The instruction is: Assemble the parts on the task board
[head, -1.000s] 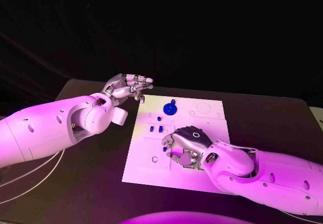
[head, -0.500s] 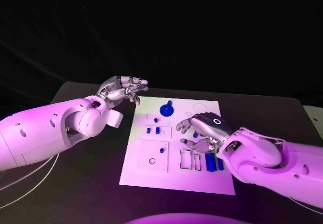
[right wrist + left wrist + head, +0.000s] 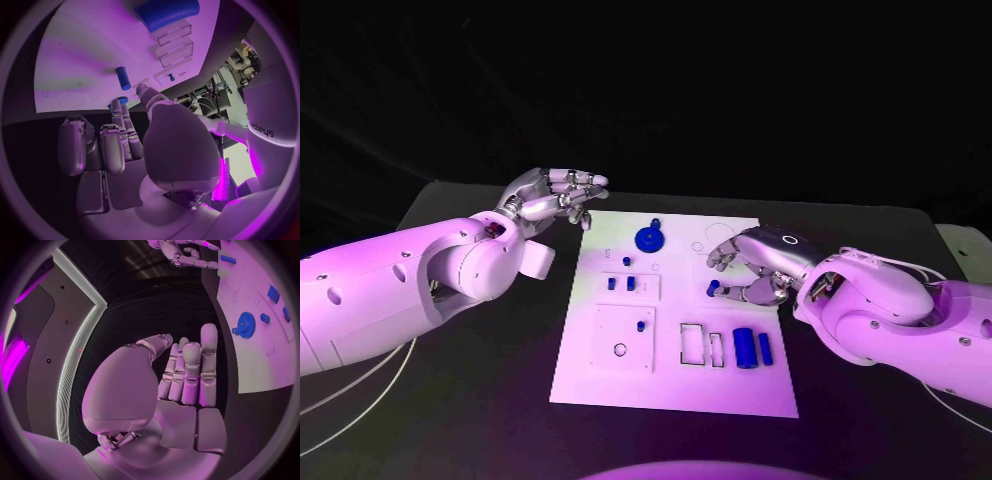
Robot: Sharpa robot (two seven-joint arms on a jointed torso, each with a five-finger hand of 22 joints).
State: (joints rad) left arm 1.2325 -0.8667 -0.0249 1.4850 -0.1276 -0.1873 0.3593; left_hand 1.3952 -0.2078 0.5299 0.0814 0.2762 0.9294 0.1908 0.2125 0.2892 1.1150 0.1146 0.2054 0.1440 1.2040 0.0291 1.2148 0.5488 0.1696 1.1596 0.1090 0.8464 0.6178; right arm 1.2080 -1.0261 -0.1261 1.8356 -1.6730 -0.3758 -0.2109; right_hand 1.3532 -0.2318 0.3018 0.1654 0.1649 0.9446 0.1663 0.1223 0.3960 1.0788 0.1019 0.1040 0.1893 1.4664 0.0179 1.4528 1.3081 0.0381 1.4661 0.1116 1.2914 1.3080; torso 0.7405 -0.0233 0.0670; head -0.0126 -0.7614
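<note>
Task board (image 3: 678,385) lies flat in the middle of the black worktop (image 3: 877,250), its long side running away from the robot. Near its far edge sits a blue gear (image 3: 651,239), with a few small blue pegs (image 3: 620,284) just nearer the robot. Toward the near right part of the board, two blue bars (image 3: 751,348) lie side by side, beside two empty rectangular slots (image 3: 702,344).

The right hand (image 3: 754,262) hovers over the right side of the board, fingers curled downward; a small blue piece (image 3: 714,289) shows at its fingertips, but whether it is pinched or merely lying on the board under them cannot be told. In the right wrist view a short blue cylinder (image 3: 123,78) lies on the white plate just beyond the fingertips (image 3: 142,88), seemingly apart from them.

The left hand (image 3: 554,197) is off the board, above the worktop near the board's far left corner. Its fingers are held close together, bent partway in, and it holds nothing; the left wrist view shows its palm (image 3: 181,410) bare.
</note>
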